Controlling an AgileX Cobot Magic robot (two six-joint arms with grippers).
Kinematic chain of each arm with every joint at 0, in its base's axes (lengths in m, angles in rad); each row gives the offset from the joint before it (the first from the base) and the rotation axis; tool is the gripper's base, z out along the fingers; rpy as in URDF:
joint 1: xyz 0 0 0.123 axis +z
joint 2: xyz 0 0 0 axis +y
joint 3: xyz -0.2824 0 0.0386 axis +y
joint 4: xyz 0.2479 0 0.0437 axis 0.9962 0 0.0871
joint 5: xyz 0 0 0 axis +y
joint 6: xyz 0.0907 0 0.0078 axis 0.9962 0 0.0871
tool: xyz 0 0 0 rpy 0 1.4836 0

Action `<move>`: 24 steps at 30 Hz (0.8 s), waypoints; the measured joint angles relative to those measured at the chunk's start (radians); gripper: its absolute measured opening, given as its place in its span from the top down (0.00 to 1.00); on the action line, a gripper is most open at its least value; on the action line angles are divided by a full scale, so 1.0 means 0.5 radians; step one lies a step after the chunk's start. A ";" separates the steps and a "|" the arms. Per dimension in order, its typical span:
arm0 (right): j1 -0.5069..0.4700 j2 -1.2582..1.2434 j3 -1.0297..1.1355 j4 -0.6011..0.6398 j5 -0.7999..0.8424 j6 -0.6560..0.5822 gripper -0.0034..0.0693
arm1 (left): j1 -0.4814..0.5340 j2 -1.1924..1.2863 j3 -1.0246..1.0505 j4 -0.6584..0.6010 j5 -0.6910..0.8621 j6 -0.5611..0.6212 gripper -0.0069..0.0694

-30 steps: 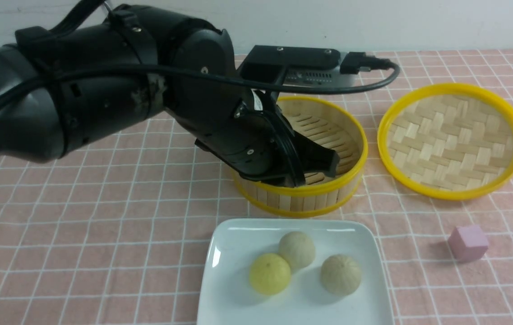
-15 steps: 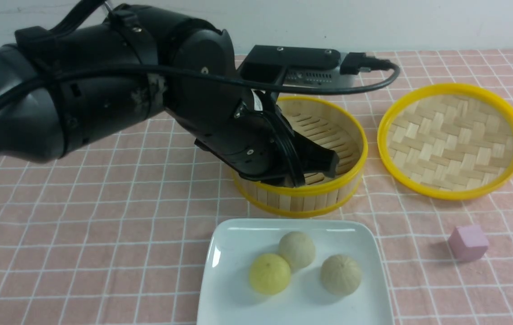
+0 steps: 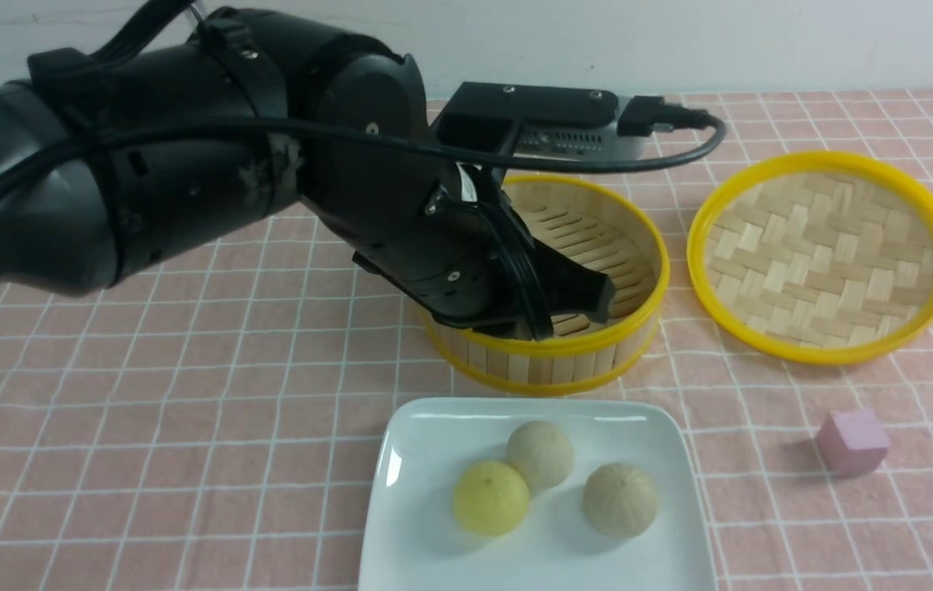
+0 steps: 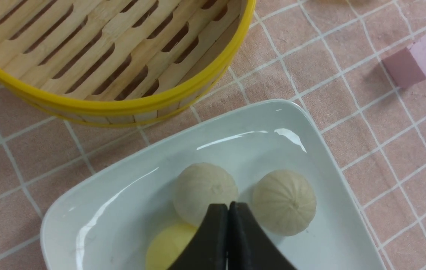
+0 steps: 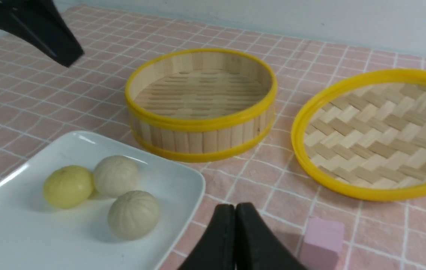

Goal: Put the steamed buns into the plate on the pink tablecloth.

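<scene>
Looks barely begun to me. All three buns point(image 3: 540, 454) sit in the plate point(image 3: 421, 427) at the near middle of the cloth point(image 3: 187, 410). The yellow one is snug against a beige one, and the other beige one is just to their right. I'd say the handling is still to come.

The left wrist view shows the left claw point(image 4: 227, 210) with its tips pressed tight together and nothing between them. The front view can't really show that. It only puts the claw over the near rim of the steamer point(image 3: 581, 353), with the arm hiding part of the steamer's floor. The right wrist view fills that gap: the floor is fully bare, no bun inside.

The right claw point(image 5: 235, 206) isn't in the front view at all. Its own camera shows it clenched and empty, well above the table, with the lid point(image 5: 375, 135) further right.
</scene>
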 joint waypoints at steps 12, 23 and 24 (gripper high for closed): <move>-0.670 -0.324 0.536 0.000 0.012 0.000 0.91 | 0.000 0.000 0.000 0.002 0.000 0.000 0.88; -0.704 -0.324 0.584 0.000 -0.129 0.002 0.91 | 0.000 -0.237 0.000 0.146 0.003 0.000 0.87; -0.704 -0.324 0.584 0.000 -0.129 0.002 0.91 | 0.000 -0.301 0.000 0.170 0.003 0.000 0.87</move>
